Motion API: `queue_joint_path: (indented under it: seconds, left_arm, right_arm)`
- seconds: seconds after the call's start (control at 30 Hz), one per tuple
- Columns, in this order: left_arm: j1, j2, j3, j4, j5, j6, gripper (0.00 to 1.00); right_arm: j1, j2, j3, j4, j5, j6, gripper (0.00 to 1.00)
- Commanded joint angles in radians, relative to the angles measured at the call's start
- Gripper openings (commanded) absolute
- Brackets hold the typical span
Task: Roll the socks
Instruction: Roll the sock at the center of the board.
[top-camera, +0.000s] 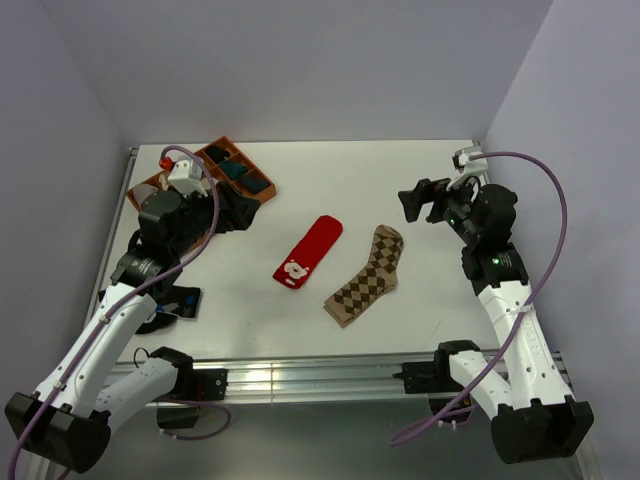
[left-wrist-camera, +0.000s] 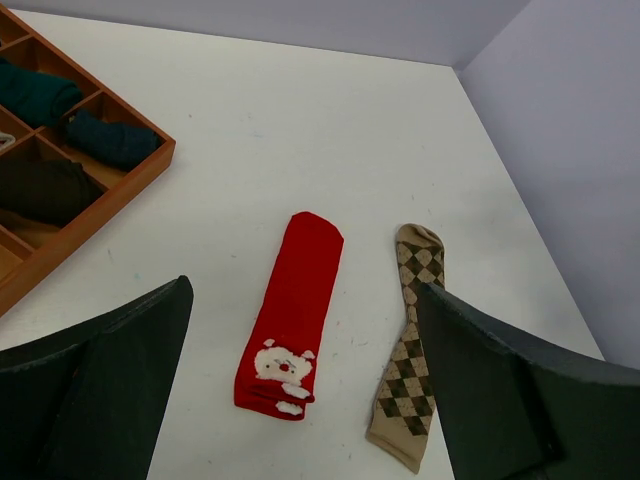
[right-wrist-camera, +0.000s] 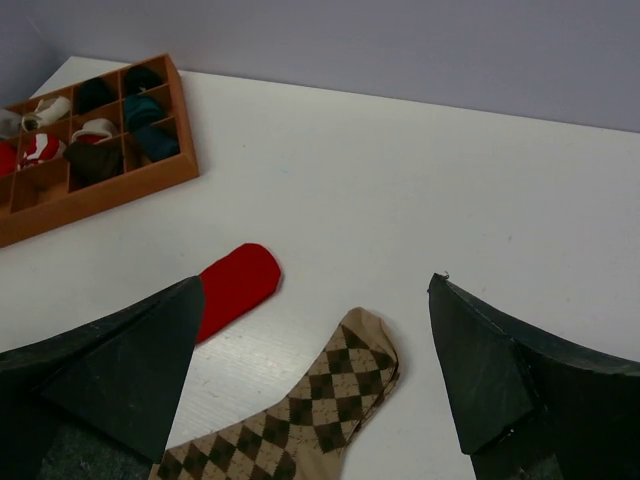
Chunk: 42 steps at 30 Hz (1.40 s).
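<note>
Both arm bases are seen at the near table (top-camera: 330, 170) edge. Jaws of the left gripper (top-camera: 240, 212) and right gripper (top-camera: 422, 203) are spread wide, nothing gripped. Between them, the red sock (top-camera: 310, 249) and argyle sock (top-camera: 367, 275) are laid flat, side by side, unrolled.

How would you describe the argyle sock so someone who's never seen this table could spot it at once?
On the white table, a wooden tray sits far left. Two socks lie flat near the middle; the argyle sock is the right one. It is tan with dark brown diamonds and bent at the heel, unlike the straight red sock beside it.
</note>
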Motion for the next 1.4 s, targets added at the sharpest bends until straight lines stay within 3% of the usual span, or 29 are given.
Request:
queue_joint_path:
  seconds: [0.0, 0.17, 0.27, 0.43, 0.63, 0.97, 1.37]
  left_arm:
    - [0.003, -0.009, 0.005, 0.035, 0.013, 0.014, 1.00]
    - [0.003, -0.006, 0.007, 0.035, 0.013, 0.015, 1.00]
    - [0.003, -0.004, 0.010, 0.024, -0.019, 0.018, 0.99]
    - [0.018, -0.016, 0.005, 0.003, -0.113, 0.009, 0.99]
    - [0.078, -0.021, 0.016, -0.031, -0.219, -0.012, 0.99]
    - [0.202, -0.036, 0.000, -0.036, -0.248, -0.072, 0.95]
    - [0.224, -0.024, -0.003, -0.028, -0.208, -0.078, 0.96]
  right_arm:
    - [0.004, -0.007, 0.006, 0.024, -0.009, -0.021, 1.00]
    - [0.006, 0.016, 0.005, 0.015, -0.025, -0.044, 1.00]
    - [0.085, 0.080, 0.045, -0.002, 0.063, -0.078, 0.96]
    - [0.430, 0.312, 0.154, -0.074, 0.196, -0.196, 0.77]
    - [0.662, 0.628, 0.272, -0.057, 0.233, -0.253, 0.61]
    - [0.882, 0.926, 0.387, -0.069, 0.320, -0.282, 0.56]
    - [0.925, 1.038, 0.438, -0.126, 0.365, -0.273, 0.63]
